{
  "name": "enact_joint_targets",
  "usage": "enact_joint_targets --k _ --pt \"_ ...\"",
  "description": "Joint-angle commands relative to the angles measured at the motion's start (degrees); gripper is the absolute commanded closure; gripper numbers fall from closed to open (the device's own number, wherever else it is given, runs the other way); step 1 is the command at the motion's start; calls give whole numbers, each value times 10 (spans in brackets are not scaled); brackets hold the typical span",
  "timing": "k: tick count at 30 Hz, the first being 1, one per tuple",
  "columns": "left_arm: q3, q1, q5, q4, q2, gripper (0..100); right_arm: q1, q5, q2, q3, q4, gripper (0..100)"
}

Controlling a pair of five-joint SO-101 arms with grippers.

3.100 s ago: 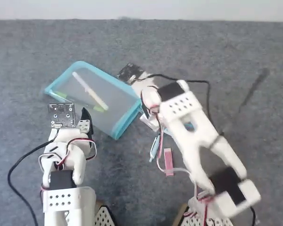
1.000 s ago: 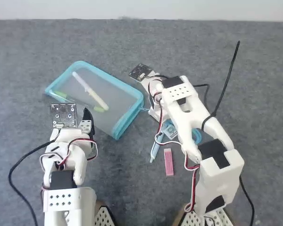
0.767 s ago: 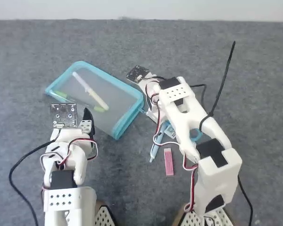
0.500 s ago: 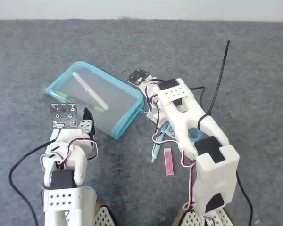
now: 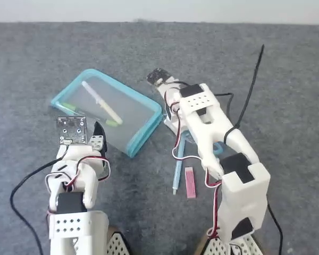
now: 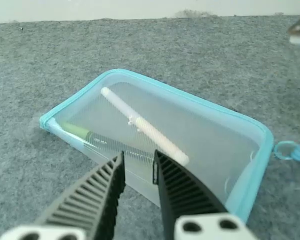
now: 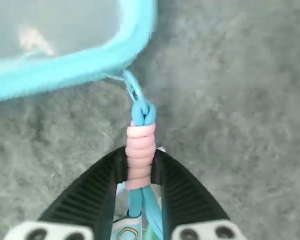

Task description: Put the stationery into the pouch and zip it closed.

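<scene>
Nearest, seen from above: lying loose on the grey felt mat (image 5: 287,159) beside the right arm, a slim blue pen (image 5: 176,172) and a short pink eraser stick (image 5: 189,182), not yet packed. Next, left gripper (image 6: 138,159), jaws slightly parted, empty, just beside the translucent teal-edged pouch (image 6: 190,100). Further out, made plain from the right wrist: right gripper (image 7: 139,154) clamped on the pink ribbed zip pull (image 7: 140,137). Inside the pouch, a white pen (image 6: 140,127) and green marker (image 6: 77,131). Risks zipping with items left outside, or dragging the unpinned pouch — no hold from the left.
</scene>
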Motion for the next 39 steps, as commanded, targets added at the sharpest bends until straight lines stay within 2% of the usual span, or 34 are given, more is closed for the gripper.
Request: enact_joint_targets --k 1,12,23,30,39 --pt "-4 5 4 -16 -11 907 12 -18 -10 -60 34 991" --pt "-4 6 4 -16 -11 907 11 -39 -81 -47 51 991" --pt "-7 6 4 -12 -9 905 -13 -46 -280 115 -3 991" --pt "-56 7 4 63 -10 902 -42 -46 -387 190 -10 991" --pt "-66 6 4 71 -11 901 -52 -46 -496 265 -22 991"
